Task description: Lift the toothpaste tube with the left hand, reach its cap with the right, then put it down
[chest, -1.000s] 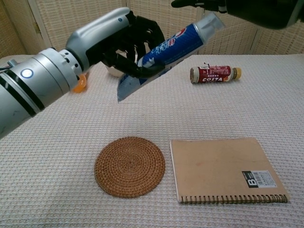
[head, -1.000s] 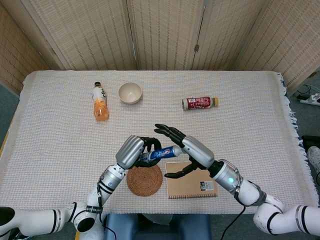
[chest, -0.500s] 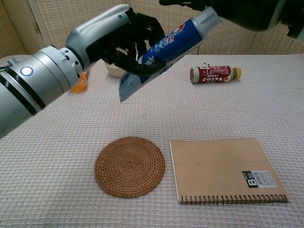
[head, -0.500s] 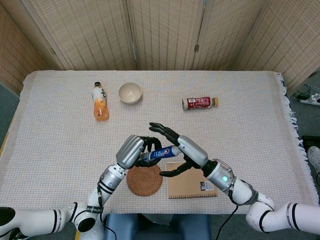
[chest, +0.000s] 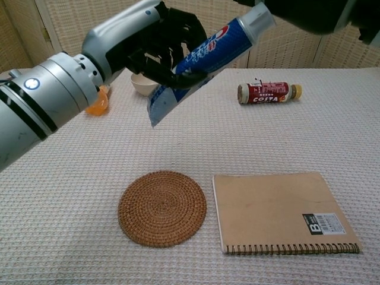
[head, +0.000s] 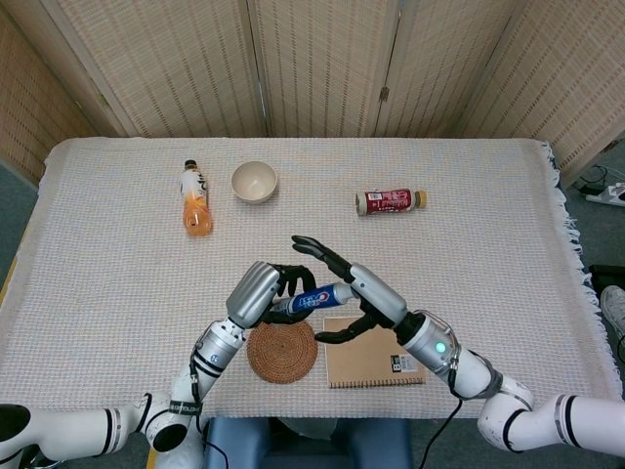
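Note:
My left hand [head: 262, 292] [chest: 155, 43] grips the blue and white toothpaste tube [head: 314, 299] [chest: 200, 60] and holds it in the air, tilted, above the woven coaster [head: 282, 352]. The grey cap [chest: 257, 15] points up and to the right. My right hand [head: 357, 290] [chest: 312, 12] is at the cap end with its fingers spread, the long fingers above the cap and the thumb below it. Whether it touches the cap is not visible. In the chest view only the dark underside of the right hand shows at the top edge.
An orange drink bottle [head: 195, 198] and a white bowl [head: 254, 181] are at the back left. A red bottle [head: 391, 201] [chest: 268, 92] lies at the back right. A brown notebook [head: 374, 364] [chest: 282, 211] lies beside the coaster [chest: 162, 208] near the front edge.
My left hand has raised the tube a little. My right hand has moved left, closer in around the cap end.

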Controlling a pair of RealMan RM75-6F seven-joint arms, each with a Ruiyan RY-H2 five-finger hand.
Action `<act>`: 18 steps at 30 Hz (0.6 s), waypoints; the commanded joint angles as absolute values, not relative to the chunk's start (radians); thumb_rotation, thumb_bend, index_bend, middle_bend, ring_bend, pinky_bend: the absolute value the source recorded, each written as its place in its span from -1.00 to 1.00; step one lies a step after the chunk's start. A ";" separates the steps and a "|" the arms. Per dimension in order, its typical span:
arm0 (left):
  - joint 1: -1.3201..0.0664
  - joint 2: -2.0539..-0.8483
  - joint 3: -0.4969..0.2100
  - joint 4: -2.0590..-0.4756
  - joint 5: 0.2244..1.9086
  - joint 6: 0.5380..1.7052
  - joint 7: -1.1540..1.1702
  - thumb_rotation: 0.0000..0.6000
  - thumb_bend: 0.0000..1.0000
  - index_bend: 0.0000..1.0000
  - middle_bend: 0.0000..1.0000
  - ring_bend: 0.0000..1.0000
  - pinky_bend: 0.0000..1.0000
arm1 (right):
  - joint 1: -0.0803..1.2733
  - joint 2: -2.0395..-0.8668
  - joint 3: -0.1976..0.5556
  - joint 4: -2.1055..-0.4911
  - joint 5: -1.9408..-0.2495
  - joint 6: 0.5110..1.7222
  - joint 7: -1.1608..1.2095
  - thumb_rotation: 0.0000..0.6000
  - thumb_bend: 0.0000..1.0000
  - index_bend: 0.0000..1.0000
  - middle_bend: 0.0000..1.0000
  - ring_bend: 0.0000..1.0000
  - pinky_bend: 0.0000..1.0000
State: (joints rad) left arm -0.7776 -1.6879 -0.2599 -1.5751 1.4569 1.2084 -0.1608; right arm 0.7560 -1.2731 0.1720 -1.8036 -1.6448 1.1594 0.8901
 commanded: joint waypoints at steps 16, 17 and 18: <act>-0.811 -1.641 -0.204 -1.413 1.348 1.009 0.005 1.00 0.54 0.32 0.46 0.29 0.26 | 0.682 -1.117 0.141 -1.807 -1.663 1.235 0.857 0.10 -0.88 -1.00 -1.00 -1.00 -1.00; -0.817 -1.636 -0.204 -1.404 1.311 0.976 0.047 1.00 0.53 0.29 0.43 0.26 0.21 | 0.675 -1.108 0.137 -1.808 -1.659 1.236 0.835 0.11 -0.88 -1.00 -1.00 -1.00 -1.00; -0.822 -1.635 -0.204 -1.397 1.282 0.954 0.079 1.00 0.53 0.26 0.40 0.23 0.18 | 0.670 -1.101 0.134 -1.809 -1.656 1.236 0.819 0.11 -0.88 -1.00 -1.00 -1.00 -1.00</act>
State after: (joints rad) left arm -0.8033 -1.6530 -0.2123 -1.4246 1.3594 1.0290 -0.0069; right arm 0.6837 -1.1193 0.1434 -1.8082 -1.6617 1.2348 0.8515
